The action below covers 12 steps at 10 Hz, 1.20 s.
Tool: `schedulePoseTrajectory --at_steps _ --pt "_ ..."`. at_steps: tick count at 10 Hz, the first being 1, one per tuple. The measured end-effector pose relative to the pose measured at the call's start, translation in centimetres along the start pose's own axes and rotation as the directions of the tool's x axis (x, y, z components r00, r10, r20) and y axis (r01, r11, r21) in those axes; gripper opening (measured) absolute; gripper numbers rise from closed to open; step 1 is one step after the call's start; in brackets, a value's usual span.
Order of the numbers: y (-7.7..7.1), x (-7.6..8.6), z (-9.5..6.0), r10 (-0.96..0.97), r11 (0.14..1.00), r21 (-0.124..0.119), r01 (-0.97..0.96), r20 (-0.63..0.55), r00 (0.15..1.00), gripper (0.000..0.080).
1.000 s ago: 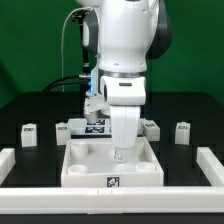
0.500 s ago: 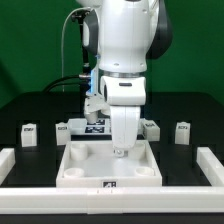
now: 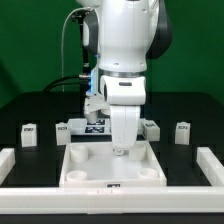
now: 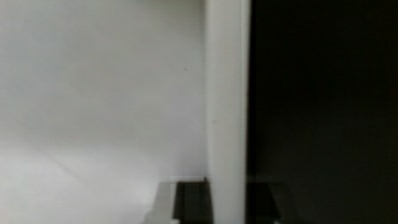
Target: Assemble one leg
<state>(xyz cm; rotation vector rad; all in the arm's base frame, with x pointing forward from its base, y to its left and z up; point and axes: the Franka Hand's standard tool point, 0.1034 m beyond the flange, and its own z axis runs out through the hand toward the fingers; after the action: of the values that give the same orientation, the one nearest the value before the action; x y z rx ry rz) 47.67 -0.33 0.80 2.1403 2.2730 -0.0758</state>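
Little looks done: small white plastic stubby legs (image 3: 29, 134) with black-and-white tags stand loose on the dark counter (image 3: 30, 108) flanking the large white square socketed tray (image 3: 80, 182), none visibly seated, while the end effector (image 3: 120, 151) hangs low inside it, and I cannot tell whether it grips anything.

No letters, numbers or brand marks were legible anywhere. The only signs were black-and-white square fiducial tags. One sat on the face of each of the two legs at the exterior view's left on the bench (image 3: 30, 105), and one on each of the two legs (image 3: 182, 132) at its right. Another tag (image 3: 111, 186) was on the front wall of the white tray piece (image 3: 85, 183), its pattern too small to decode. The marker board (image 3: 95, 127) behind carried several. The wrist view showed no markings.
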Motion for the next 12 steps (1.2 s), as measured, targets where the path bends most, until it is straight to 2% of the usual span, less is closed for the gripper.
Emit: schedulePoseTrajectory --at_steps 3,5,7,12 --pt "0.1 0.4 -0.1 0.037 0.999 -0.002 -0.037 -0.002 0.999 0.0060" --pt "0.3 1.9 -1.1 0.083 0.996 -0.014 -0.083 -0.004 0.997 0.0060" --pt "0.5 4.2 -0.5 0.078 0.997 0.000 -0.078 -0.015 0.997 0.0060" --pt "1.7 8.6 -0.4 0.027 0.999 -0.016 -0.028 -0.046 0.999 0.0060"
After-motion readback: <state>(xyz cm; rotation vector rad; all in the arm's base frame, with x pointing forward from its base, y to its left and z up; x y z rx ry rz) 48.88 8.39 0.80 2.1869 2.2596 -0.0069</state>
